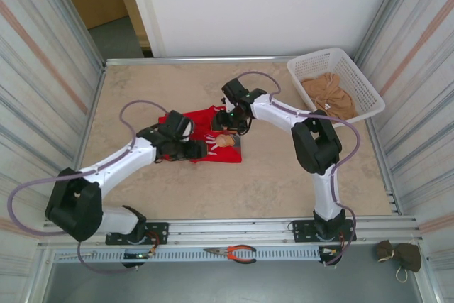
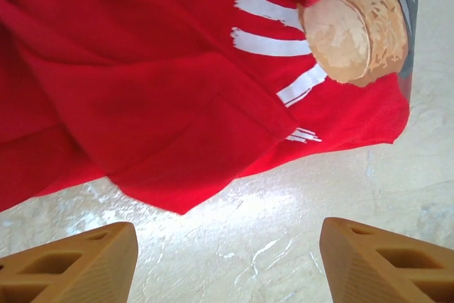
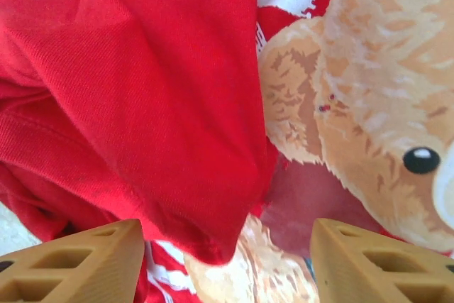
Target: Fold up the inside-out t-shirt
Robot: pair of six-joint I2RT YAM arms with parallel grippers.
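Basket [image 1: 363, 83]; tan garment [image 1: 328, 94]; perhaps pliers [image 1: 235, 252]

From above, the left arm [image 1: 135, 150] and right arm [image 1: 273, 113] cover parts of the t-shirt [image 1: 201, 120]; its print [image 1: 224, 140] is too small to read. Both wrist views cut the t-shirt off at their edges, and the right wrist view crops the printed bear's face at its right edge.

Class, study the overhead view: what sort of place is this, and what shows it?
Probably a robotics lab test cell, not a home: a left arm and a right arm bolted at the table's near edge, striped walls at its sides, and pliers lying by their bases.
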